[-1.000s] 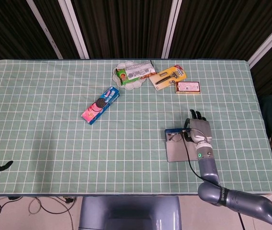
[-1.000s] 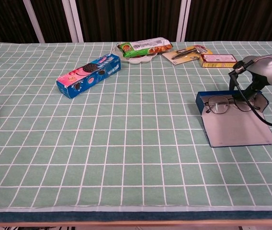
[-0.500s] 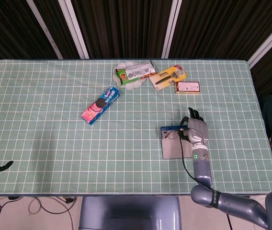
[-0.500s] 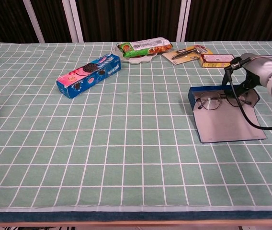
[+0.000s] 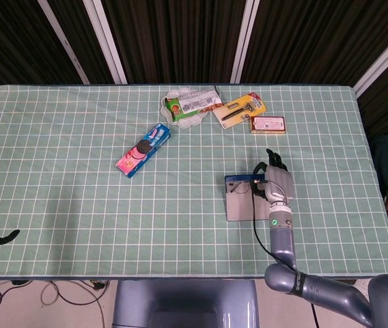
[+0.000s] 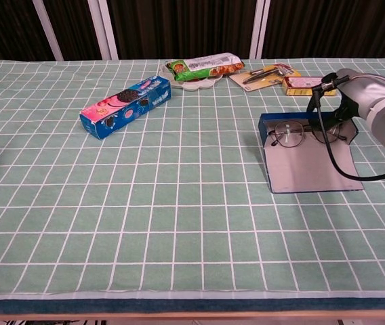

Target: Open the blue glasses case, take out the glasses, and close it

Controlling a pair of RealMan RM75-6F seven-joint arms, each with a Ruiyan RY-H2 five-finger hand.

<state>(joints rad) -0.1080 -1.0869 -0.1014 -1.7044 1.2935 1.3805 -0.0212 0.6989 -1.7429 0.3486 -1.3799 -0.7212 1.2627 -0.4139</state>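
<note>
Grip open blue glasses case at back edge; move it with thin metal-framed glasses (image 6: 299, 133) still inside. Right hand (image 5: 276, 182) finger state: half open.

Bright, even overhead light in both views; the worktop (image 5: 78, 157) reads clearly, grid lines sharp. Shadows are soft and short, tucked close under objects. Backdrop behind is very dark. No strong glare. Slight wide-angle bowing at the head view's edges; no noticeable motion blur.
</note>
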